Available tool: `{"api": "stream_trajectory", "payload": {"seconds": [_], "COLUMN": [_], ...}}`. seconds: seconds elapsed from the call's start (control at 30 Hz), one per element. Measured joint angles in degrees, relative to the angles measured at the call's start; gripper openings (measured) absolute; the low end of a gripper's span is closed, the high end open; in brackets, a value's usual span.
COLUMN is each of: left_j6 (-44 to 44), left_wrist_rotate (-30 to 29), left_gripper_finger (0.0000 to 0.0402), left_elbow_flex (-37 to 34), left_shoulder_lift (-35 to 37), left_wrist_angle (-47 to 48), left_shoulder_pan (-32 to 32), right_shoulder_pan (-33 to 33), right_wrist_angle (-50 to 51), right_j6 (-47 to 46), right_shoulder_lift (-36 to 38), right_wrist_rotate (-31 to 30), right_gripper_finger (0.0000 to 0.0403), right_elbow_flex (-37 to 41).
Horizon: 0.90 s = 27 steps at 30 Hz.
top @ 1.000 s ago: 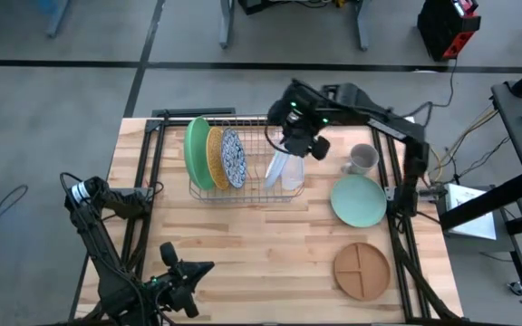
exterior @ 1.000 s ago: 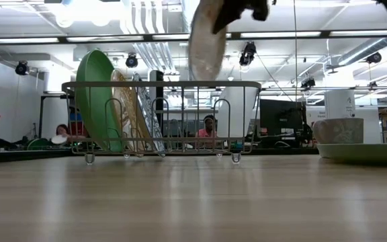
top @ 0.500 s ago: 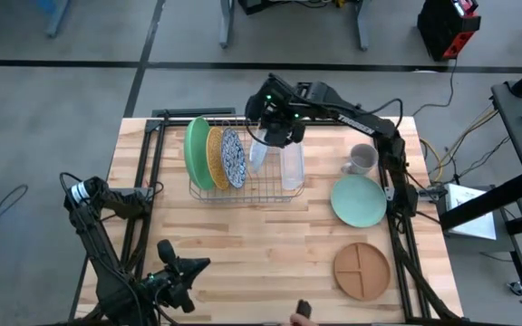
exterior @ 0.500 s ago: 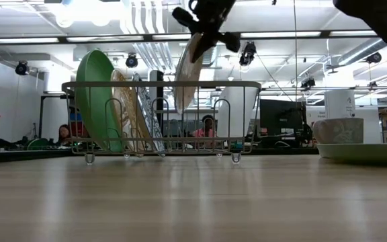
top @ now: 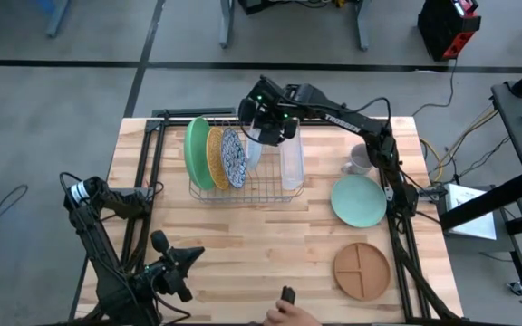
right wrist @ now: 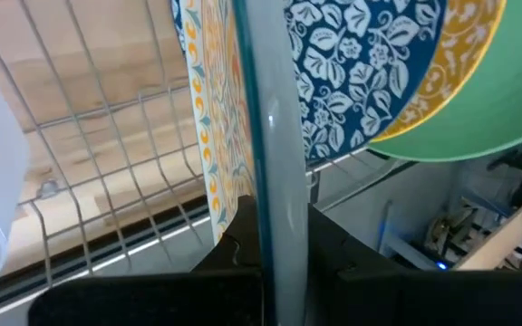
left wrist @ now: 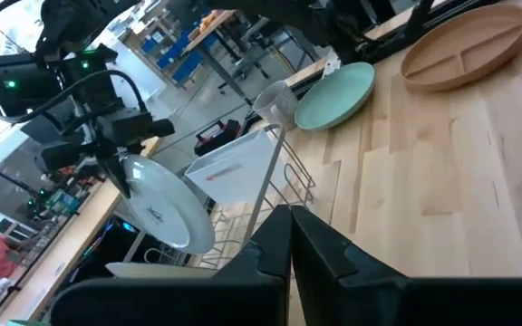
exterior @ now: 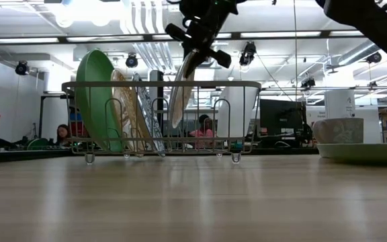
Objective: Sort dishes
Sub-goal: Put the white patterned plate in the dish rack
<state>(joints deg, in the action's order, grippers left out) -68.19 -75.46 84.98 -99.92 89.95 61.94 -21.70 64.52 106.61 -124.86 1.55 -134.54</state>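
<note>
From above, the right gripper (top: 265,129) sits over the dish rack (top: 284,188), fingers clamped on a pale plate (top: 254,152) held just beside the floral plate (top: 233,158), gold plate (top: 215,156) and green plate (top: 196,150). The teal plate (top: 359,200) and brown divided plate (top: 362,270) lie on the table (top: 243,244). The left gripper (top: 182,268) waits near the front edge.

At table level, the pale plate hangs tilted, its lower edge inside the rack.

The left wrist camera shows its own fingers (left wrist: 324,258) pretty much closed, holding nothing.
</note>
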Motion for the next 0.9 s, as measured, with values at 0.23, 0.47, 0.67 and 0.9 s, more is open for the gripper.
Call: {"api": "stream_trajectory", "payload": {"seconds": [0.23, 0.47, 0.67, 0.9], "left_j6": [-0.4, -3.1, -8.0, -13.1], "left_wrist_rotate": [0.0, -0.1, 0.0, 0.0], "left_gripper_finger": [0.0, 0.0, 0.0, 0.0], "left_elbow_flex": [-3.7, -8.3, -12.7, -17.3], "left_shoulder_lift": [0.3, 1.8, 4.7, 6.7], "left_wrist_angle": [0.0, 0.0, 0.1, 0.1], "left_shoulder_pan": [0.1, 0.1, 0.1, 0.1], "right_shoulder_pan": [-0.3, -0.3, -0.3, -0.3], "right_wrist_angle": [0.9, 1.3, -0.9, -4.0], "right_j6": [0.0, 0.0, 0.1, 0.2], "right_shoulder_lift": [-0.1, -0.2, -0.2, -0.2], "right_wrist_rotate": [0.6, 2.2, 3.5, 3.4], "right_gripper_finger": [0.0012, 0.0012, 0.0012, 0.0012], "right_elbow_flex": [0.0, 1.4, 4.0, 8.0]}}
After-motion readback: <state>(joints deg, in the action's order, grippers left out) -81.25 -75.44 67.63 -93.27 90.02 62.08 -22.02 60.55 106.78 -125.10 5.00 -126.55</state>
